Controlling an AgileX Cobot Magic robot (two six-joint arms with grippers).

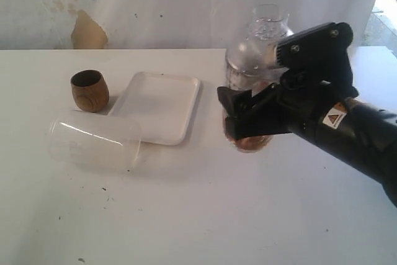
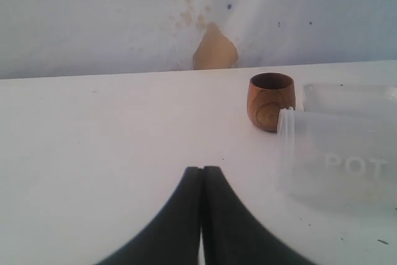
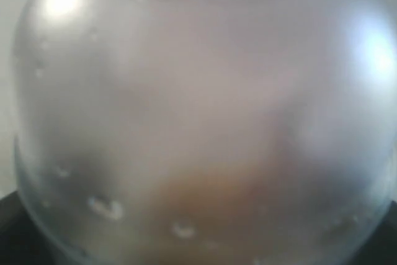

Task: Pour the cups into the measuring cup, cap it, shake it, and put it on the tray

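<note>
My right gripper [image 1: 240,116] holds the measuring cup [image 1: 251,60], a clear vessel wet with droplets, right of the tray [image 1: 158,105]. Brownish contents sit in its lower end [image 1: 251,143]. I cannot tell whether it rests on the table. In the right wrist view the measuring cup [image 3: 198,122] fills the frame, so the fingers barely show. The brown wooden cup [image 1: 90,90] stands upright left of the tray; the left wrist view shows this wooden cup [image 2: 271,100] too. My left gripper [image 2: 202,169] is shut and empty, well above bare table, and does not appear in the exterior view.
A frosted plastic jug [image 1: 93,143] lies on its side in front of the wooden cup and the tray's left corner; the same jug [image 2: 341,159] lies close to my left gripper. A white wall with a tan patch [image 1: 88,31] stands behind the table.
</note>
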